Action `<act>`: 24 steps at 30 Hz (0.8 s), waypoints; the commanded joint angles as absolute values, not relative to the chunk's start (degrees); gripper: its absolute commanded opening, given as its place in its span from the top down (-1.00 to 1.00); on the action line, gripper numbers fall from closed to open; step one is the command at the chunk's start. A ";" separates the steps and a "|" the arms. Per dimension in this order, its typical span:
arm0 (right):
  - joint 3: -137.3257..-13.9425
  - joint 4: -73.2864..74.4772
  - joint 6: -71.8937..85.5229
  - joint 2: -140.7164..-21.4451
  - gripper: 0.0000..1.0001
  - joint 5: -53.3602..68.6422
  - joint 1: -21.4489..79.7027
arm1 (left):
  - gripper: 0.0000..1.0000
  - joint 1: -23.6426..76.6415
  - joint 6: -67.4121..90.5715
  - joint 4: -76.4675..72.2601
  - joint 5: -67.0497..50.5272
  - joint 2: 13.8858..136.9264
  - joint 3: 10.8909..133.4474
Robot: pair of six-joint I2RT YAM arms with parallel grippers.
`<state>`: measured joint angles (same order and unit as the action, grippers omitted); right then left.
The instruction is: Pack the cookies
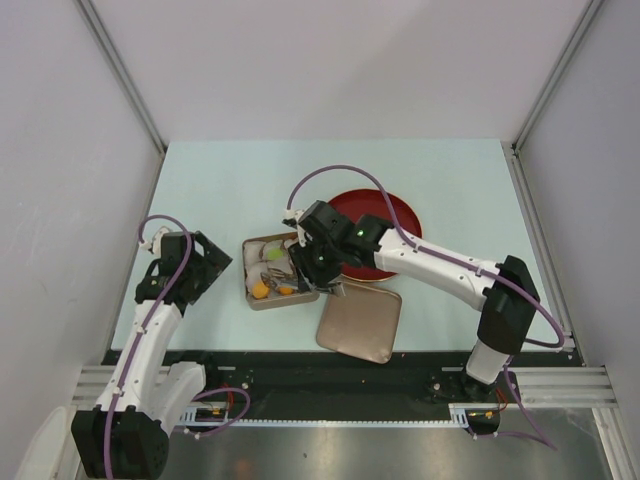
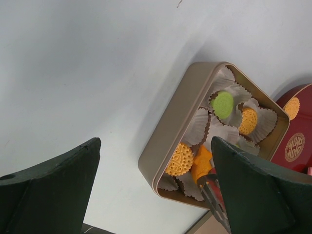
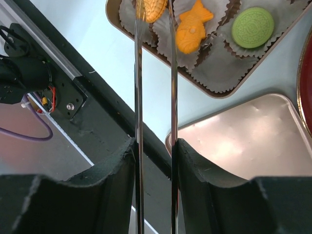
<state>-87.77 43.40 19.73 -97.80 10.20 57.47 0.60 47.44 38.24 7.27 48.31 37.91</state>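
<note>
A tan tin (image 1: pixel 250 297) with white paper cups holds several cookies: a round orange one (image 2: pixel 179 159), a fish-shaped orange one (image 2: pixel 201 165), a green one (image 2: pixel 223 104) and another orange one (image 2: pixel 248 121). My right gripper (image 1: pixel 318 262) is shut on metal tongs (image 3: pixel 138 97). In the right wrist view the tong tips straddle the round orange cookie (image 3: pixel 153 9) in the tin, next to the fish cookie (image 3: pixel 192 29) and the green cookie (image 3: pixel 252 27). My left gripper (image 2: pixel 155 146) is open and empty, left of the tin and above the table.
The dark-red plate (image 1: pixel 398 212) lies right of the tin, mostly under my right arm; an orange cookie (image 2: pixel 292 107) and a patterned disc (image 2: pixel 294 146) show on it. The tan lid (image 1: pixel 360 320) lies at the table's front edge, right of the tin.
</note>
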 commanded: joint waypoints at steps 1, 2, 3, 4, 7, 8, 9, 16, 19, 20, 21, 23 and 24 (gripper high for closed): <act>-90.44 43.60 20.65 -98.44 0.16 12.48 57.39 | -1.00 0.18 46.14 37.00 6.77 47.64 37.62; -90.35 43.59 20.74 -98.44 0.16 12.65 57.39 | -1.00 0.18 46.14 37.00 6.85 47.64 37.62; -90.35 43.42 20.92 -98.35 0.16 12.92 57.39 | -1.00 0.18 46.23 37.00 6.77 47.72 37.53; -90.35 43.24 21.00 -98.35 0.17 13.01 57.39 | -0.99 0.18 46.23 36.91 6.68 47.55 37.53; -90.26 42.98 21.18 -98.70 0.17 13.45 57.39 | -1.00 0.18 46.23 37.00 6.77 47.46 37.35; -90.35 42.98 21.36 -98.88 0.16 13.71 57.39 | -0.99 0.18 46.23 36.91 6.77 47.46 37.27; -90.18 42.89 21.36 -98.96 0.16 13.80 57.39 | -1.00 0.18 46.23 37.00 6.77 47.37 37.27; -90.44 42.36 21.71 -100.28 0.15 14.15 57.22 | -0.99 0.18 46.23 36.83 6.77 47.46 37.00; -90.44 41.93 21.88 -100.63 0.15 14.41 57.04 | -1.00 0.18 46.14 36.74 6.68 47.46 37.09; -90.53 41.84 21.88 -100.72 0.15 14.68 57.04 | -1.00 0.18 46.14 36.74 6.77 47.55 37.00; -90.44 41.75 21.80 -100.90 0.15 14.76 56.95 | -1.00 0.18 46.14 36.74 6.68 47.55 37.00; -90.61 41.66 21.89 -101.25 0.15 15.11 56.87 | -1.00 0.18 46.14 36.56 6.77 47.64 37.00; -90.62 41.57 22.06 -101.34 0.15 15.20 56.87 | -1.00 0.18 46.14 36.65 6.85 47.55 37.09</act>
<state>-87.77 43.35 21.26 -100.84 13.41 57.19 0.60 47.40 38.04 7.25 48.29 37.26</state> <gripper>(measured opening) 0.426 0.996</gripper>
